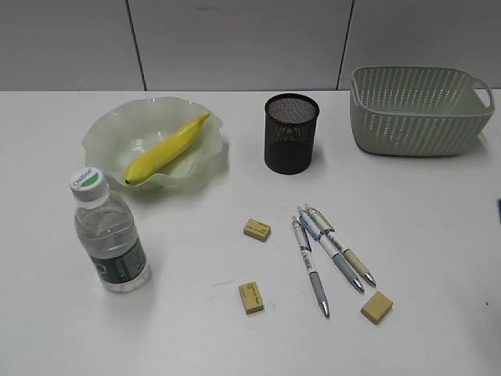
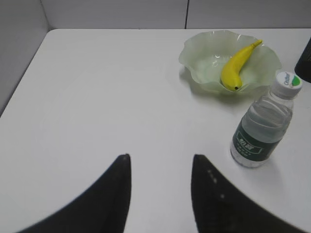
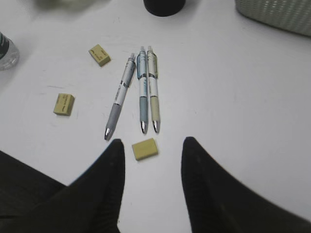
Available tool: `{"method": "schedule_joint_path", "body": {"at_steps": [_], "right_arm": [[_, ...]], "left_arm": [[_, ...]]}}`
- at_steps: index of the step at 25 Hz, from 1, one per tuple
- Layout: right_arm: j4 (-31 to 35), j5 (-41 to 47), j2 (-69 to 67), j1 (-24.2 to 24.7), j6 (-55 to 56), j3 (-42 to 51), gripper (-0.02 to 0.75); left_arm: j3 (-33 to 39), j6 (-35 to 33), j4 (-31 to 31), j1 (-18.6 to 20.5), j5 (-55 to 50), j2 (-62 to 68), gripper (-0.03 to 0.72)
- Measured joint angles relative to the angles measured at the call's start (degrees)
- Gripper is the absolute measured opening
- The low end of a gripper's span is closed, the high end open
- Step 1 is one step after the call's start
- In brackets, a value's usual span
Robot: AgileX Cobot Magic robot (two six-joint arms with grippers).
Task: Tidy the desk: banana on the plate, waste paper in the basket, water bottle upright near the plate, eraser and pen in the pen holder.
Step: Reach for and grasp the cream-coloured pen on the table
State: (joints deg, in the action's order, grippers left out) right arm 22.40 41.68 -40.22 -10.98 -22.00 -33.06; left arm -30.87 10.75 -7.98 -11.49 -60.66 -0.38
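Already the banana (image 1: 167, 149) lies in the plate (image 1: 205, 159) by the desk's (image 1: 438, 235) back-left corner with the water bottle (image 1: 109, 235) standing near, so both empty, half-open grippers, left (image 2: 160, 162) and right (image 3: 151, 145), hover, the right above a front eraser (image 3: 145, 149).

Each hand (image 2: 160, 162) (image 3: 151, 145) has two matte black, curved, tapering fingers (image 2: 114, 194).

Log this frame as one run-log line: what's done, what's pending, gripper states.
banana on plate | water bottle upright nearby | three erasers, three pens on desk | pen holder empty | left gripper open | right gripper open
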Motion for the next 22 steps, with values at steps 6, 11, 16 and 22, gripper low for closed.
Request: {"method": "schedule_joint_path", "body": {"at_steps": [6, 11, 16, 22], "right_arm": [[-1.16, -8.39, -33.52, -7.8, -1.57, -12.22, 0.321], [-10.57, -7.06, -57.12, -14.88, 10.06, -26.17, 0.321], [-13.41, -4.47, -71.06, -15.65, 14.04, -35.15, 0.32], [-17.01, -4.29, -76.04, -15.65, 16.91, -38.95, 0.32]], "left_arm": [[0.0, 0.0, -0.05, 0.14, 0.0, 0.0, 0.283], [0.0, 0.0, -0.05, 0.14, 0.0, 0.0, 0.279], [0.0, 0.0, -0.05, 0.14, 0.0, 0.0, 0.279], [0.02, 0.0, -0.05, 0.14, 0.0, 0.0, 0.269]]}}
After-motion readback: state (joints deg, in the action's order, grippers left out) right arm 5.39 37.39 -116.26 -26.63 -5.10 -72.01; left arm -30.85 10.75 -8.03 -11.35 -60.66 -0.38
